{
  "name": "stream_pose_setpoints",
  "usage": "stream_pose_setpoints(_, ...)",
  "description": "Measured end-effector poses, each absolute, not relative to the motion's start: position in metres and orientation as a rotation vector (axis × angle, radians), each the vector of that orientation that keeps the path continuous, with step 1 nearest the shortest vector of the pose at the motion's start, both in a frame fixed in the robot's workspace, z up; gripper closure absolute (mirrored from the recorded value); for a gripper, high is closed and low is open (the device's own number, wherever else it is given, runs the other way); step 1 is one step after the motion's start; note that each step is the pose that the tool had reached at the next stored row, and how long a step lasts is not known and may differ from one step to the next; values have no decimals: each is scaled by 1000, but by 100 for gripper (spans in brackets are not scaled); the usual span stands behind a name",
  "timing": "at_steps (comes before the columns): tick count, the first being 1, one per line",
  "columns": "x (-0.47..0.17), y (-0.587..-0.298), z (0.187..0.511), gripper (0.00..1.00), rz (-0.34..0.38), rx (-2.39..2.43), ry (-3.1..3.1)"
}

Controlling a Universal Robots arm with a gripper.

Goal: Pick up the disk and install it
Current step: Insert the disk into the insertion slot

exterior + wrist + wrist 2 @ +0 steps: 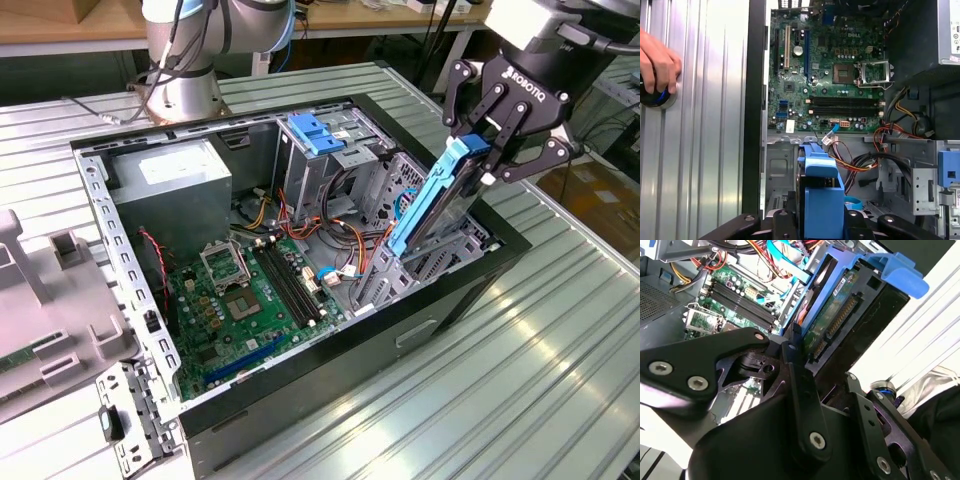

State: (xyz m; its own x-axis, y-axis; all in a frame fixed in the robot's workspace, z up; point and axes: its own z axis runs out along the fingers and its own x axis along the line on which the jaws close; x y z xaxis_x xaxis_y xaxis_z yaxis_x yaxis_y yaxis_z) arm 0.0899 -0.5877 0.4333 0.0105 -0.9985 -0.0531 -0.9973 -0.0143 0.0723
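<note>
In the exterior view the gripper (pixel 492 152) has its fingers (pixel 508 122) pinching the top end of the disk (pixel 432 205). The disk stands tilted, its lower end in the drive bay (pixel 445 262) at the computer case (pixel 330 385) corner. Insertion seems in hand, and seating likely calls for squaring the disk to the bay. In the second wrist view the fingers (pixel 796 375) clamp the disk (pixel 837 315) edge. In the first wrist view cables (pixel 860 167) crowd just beside the disk (pixel 821 200).

Bright, sharp; table (pixel 912 340) glare (second wrist view).

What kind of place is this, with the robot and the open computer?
Probably a robotics lab or workshop: a robot arm stands at a ribbed metal table, and its gripper holds the disk at an open computer case.
</note>
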Motion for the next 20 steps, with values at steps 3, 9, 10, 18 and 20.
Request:
stream_pose_setpoints(3,90,-588,432,64,-138,2223,-2195)
stream_pose_setpoints(9,90,-588,424,64,-140,2223,-2196)
stream_pose_setpoints(10,90,-588,424,64,-139,2223,-2196)
stream_pose_setpoints(18,91,-588,423,64,-139,2214,-2205)
stream_pose_setpoints(20,91,-588,421,64,-139,2208,-2210)
